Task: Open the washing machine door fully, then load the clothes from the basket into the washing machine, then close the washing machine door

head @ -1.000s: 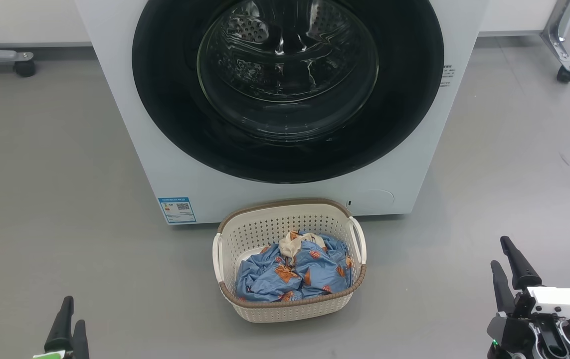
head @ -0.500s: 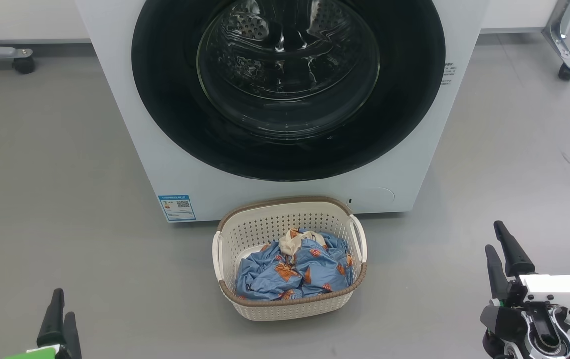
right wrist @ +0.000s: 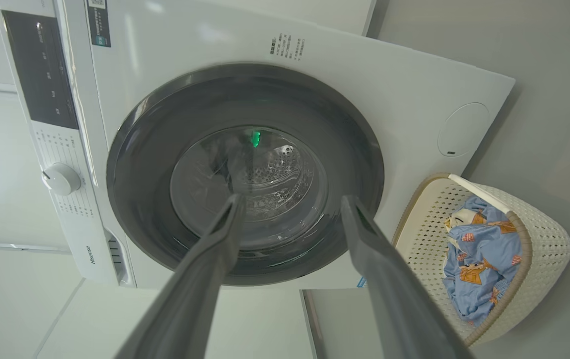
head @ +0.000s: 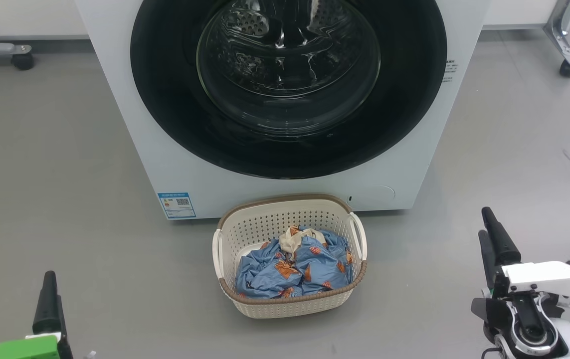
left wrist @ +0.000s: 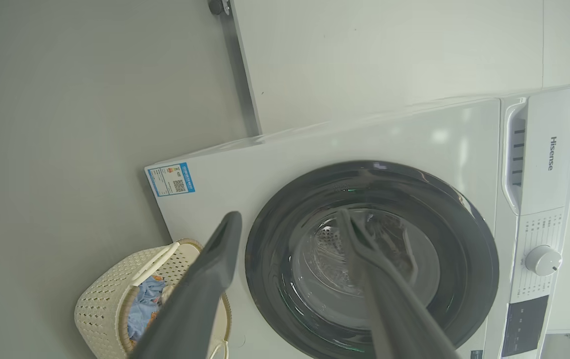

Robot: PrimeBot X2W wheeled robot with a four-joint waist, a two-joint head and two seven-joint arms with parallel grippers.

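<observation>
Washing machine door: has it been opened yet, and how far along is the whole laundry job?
Done: nothing yet. The washing machine door sits shut against the washing machine, and the clothes lie in the basket. In hand: the left gripper and right gripper are open, empty, apart from door and basket. Left: open the door fully, load the clothes, close the door.

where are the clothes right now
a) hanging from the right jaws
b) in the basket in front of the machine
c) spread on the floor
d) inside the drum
b: the clothes lie bunched in the basket, which stands just in front of the shut washing machine door.
</observation>
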